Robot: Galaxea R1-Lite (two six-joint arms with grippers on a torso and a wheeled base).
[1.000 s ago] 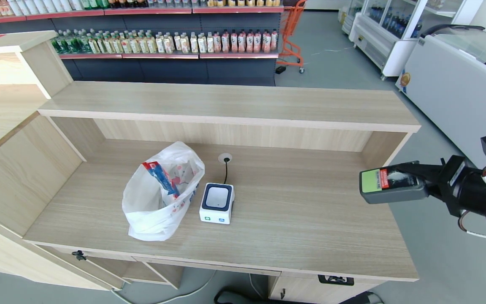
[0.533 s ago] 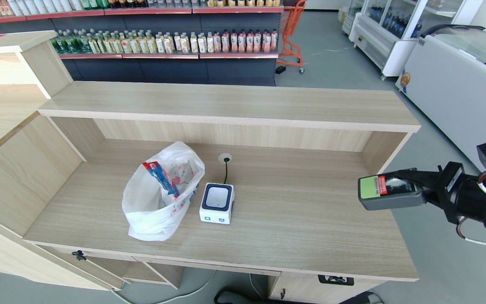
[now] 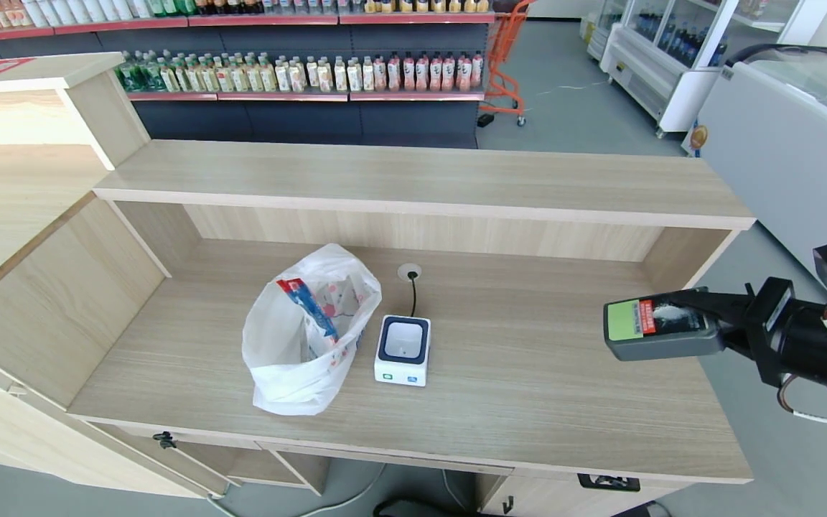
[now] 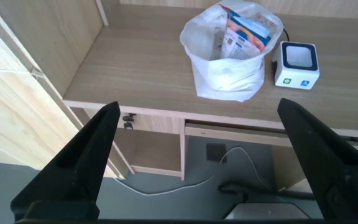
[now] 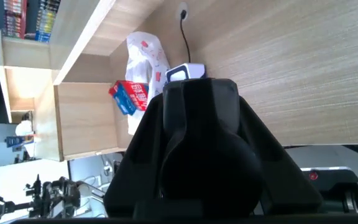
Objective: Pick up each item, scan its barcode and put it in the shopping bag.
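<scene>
My right gripper is shut on a dark box with a green and red label, held in the air over the counter's right end. In the right wrist view the same box blocks most of the picture. A white shopping bag stands open on the wooden counter, with a red and blue packet sticking out of it. Right beside the bag sits a white barcode scanner. My left gripper hangs open in front of the counter, higher than its edge, with nothing in it; beyond it lie the bag and scanner.
A raised shelf runs along the back of the counter, with side walls at both ends. The scanner's cable goes into a port. White freezers stand to the right, and drink shelves behind.
The head camera has shifted, so the whole scene sits further right. The right gripper and its box have moved sideways. Bag and scanner have not moved on the counter.
</scene>
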